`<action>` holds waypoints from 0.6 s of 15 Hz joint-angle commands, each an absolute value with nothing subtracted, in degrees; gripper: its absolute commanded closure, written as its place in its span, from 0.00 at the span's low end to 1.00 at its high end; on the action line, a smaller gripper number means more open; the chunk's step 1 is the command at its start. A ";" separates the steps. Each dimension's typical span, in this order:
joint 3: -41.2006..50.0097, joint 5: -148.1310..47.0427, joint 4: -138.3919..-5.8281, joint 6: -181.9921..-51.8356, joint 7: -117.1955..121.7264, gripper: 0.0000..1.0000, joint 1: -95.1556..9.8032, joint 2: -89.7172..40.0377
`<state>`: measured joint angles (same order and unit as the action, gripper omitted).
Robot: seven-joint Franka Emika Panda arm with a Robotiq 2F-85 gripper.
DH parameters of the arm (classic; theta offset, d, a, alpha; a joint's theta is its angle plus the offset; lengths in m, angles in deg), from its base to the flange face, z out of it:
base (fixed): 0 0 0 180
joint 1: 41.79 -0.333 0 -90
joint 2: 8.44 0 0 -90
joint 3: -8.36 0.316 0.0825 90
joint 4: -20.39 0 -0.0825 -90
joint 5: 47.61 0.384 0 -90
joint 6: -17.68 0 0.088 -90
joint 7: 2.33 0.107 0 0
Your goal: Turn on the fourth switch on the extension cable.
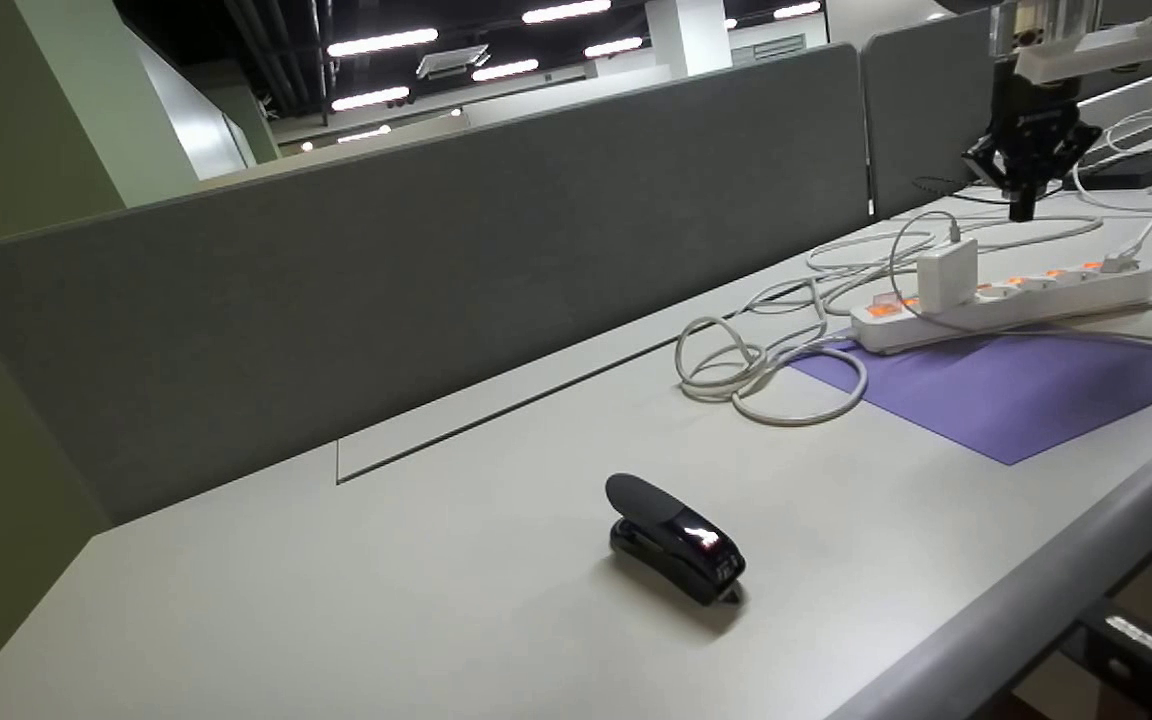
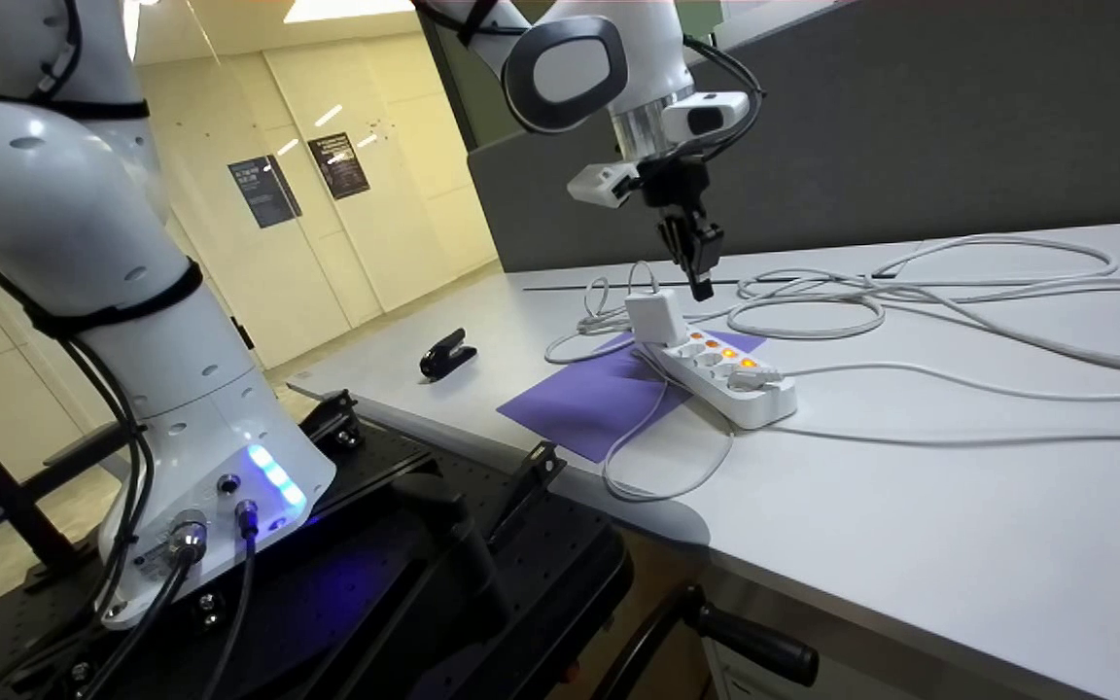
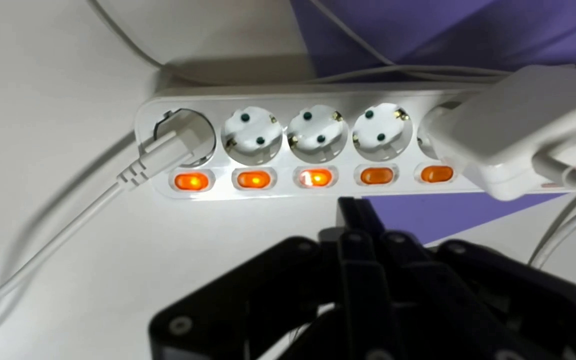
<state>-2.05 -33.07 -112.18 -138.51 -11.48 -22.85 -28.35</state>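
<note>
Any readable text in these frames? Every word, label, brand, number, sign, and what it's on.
No text can be read.
Two dark wall posters: pale marks, too small and blurred.
Black stapler: small pale marks near one end, illegible.
Gripper: faint pale marks, too blurred to tell whether they are lettering.
Extension cable: no lettering can be made out.

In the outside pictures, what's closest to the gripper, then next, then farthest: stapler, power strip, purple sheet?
From the gripper, in both exterior views:
1. Power strip, lower down.
2. Purple sheet, partly under the strip.
3. Black stapler, off past the sheet.
</note>
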 commanded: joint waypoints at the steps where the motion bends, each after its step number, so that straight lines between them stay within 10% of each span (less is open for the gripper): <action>1: -1.43 -33.12 -111.96 -139.48 -10.86 1.00 -22.26 -28.69; 9: -0.50 -31.62 -108.03 -143.01 -8.27 1.00 -21.55 -35.08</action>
